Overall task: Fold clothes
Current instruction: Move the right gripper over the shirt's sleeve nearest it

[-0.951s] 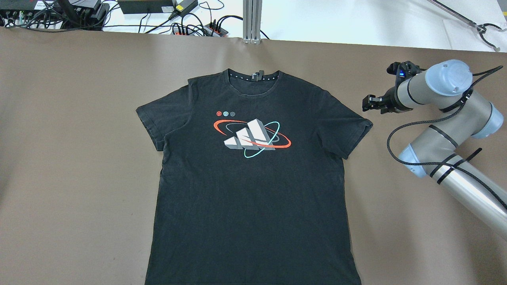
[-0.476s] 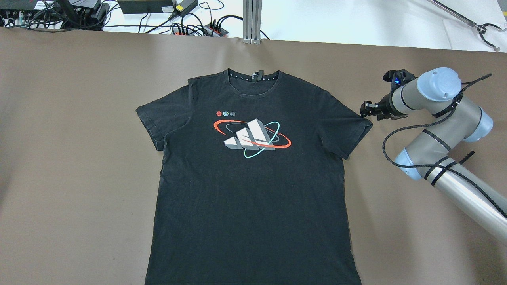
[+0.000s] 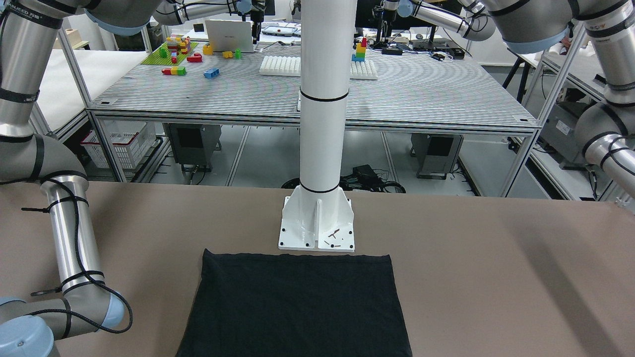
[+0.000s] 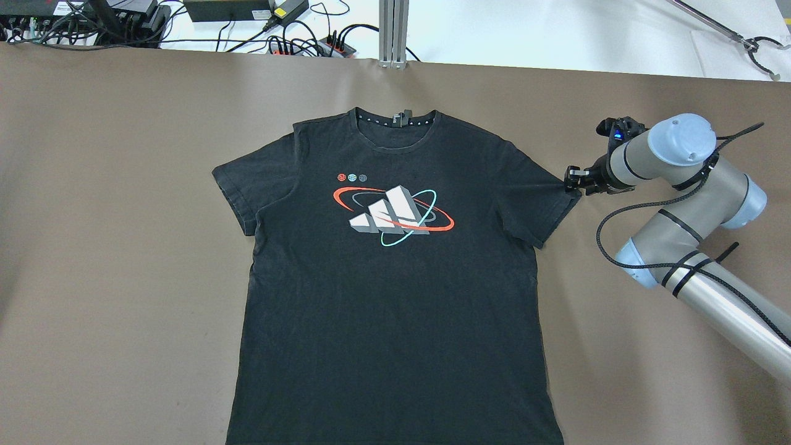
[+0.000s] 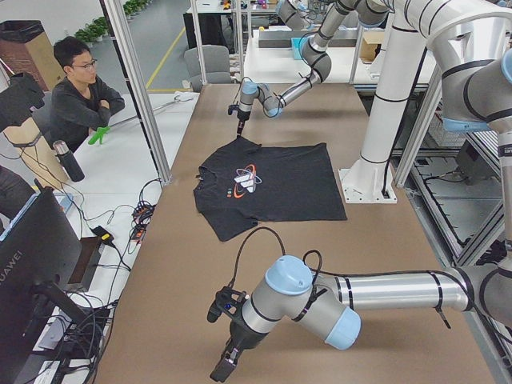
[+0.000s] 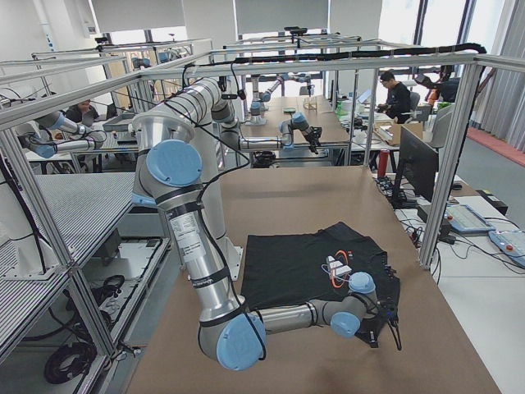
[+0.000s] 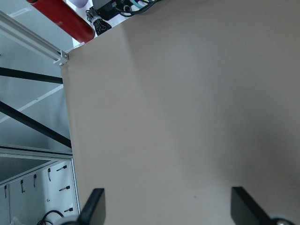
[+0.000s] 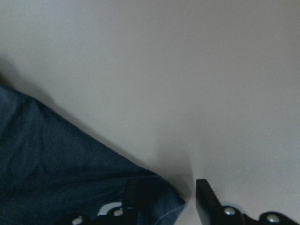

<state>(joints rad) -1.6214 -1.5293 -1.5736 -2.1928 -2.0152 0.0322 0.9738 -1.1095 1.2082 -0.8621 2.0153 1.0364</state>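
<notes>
While the black T-shirt lies flat, a monitor reads HUAWEI.

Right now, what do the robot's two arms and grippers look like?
Both the right arm and the left arm are silver-grey tubes with pale blue joint caps. A black cable runs along each, bound by black ties. The right gripper and the left gripper are black, each with two flat fingers. A blue light glows at the right wrist.
</notes>
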